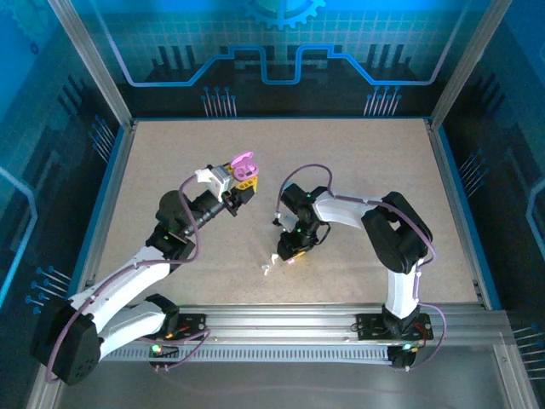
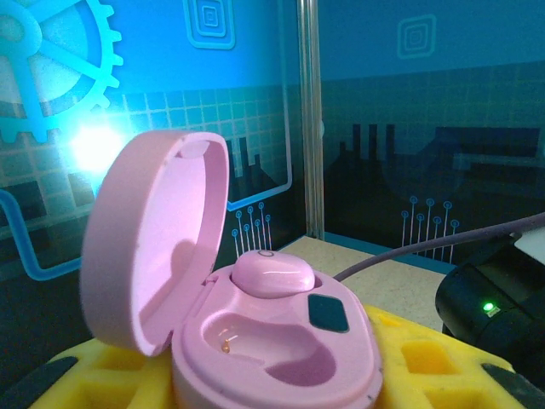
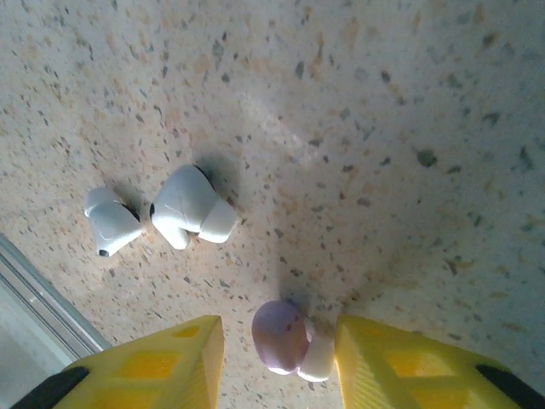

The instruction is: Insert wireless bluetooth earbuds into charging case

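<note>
My left gripper (image 2: 272, 379) is shut on a pink charging case (image 2: 281, 354), held above the table with its lid (image 2: 153, 247) swung open. One pink earbud (image 2: 272, 273) sits in the far slot, and the near slot (image 2: 264, 341) is empty. From above, the case (image 1: 243, 164) is at the left gripper (image 1: 238, 186). My right gripper (image 3: 277, 334) is open and low over the table, its yellow fingers (image 3: 162, 362) on either side of a pink-purple earbud (image 3: 281, 334). This bud lies close against the right finger, with a gap to the left one. Two white earbuds (image 3: 192, 217) (image 3: 111, 223) lie beyond.
The speckled tabletop (image 1: 366, 170) is bare apart from the earbuds. The white earbuds (image 1: 266, 268) lie near the front metal rail (image 1: 281, 319), just left of the right gripper (image 1: 289, 253). Blue panel walls and aluminium posts (image 1: 94, 68) enclose the table.
</note>
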Robot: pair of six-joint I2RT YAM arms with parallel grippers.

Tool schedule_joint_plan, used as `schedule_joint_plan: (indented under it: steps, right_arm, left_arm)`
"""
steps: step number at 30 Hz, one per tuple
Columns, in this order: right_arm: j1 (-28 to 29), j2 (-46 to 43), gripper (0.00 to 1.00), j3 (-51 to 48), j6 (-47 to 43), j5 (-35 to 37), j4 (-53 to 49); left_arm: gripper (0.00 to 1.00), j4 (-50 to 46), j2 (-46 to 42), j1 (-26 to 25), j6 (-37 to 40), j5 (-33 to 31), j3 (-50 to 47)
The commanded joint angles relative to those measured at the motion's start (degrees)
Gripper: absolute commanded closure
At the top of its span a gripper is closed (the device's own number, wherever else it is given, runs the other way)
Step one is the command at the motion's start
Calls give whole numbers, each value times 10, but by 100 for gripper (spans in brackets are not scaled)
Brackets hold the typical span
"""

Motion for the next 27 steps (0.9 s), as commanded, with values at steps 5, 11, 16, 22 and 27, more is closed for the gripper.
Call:
schedule_joint_plan:
  steps: [5,11,16,22,27]
  right_arm:
    - [19,-21,60,16,9,60,-32]
    - [30,-12,60,36,16,75,-36]
    - [43,3,61,43,32,81,-35]
    - [52,17,64,52,33,101,-42]
    - [53,25,65,58,31,104,-46]
  left_arm:
    - [65,16,0,-2,4,-2,-1]
    - [65,16,-5,-2,8,-11,-3]
    - [65,14,-13,-2,11,-18,-7]
    - [65,12,-14,-2,13,-19,-6]
    - [65,12,-16,-2,13,-19,-5]
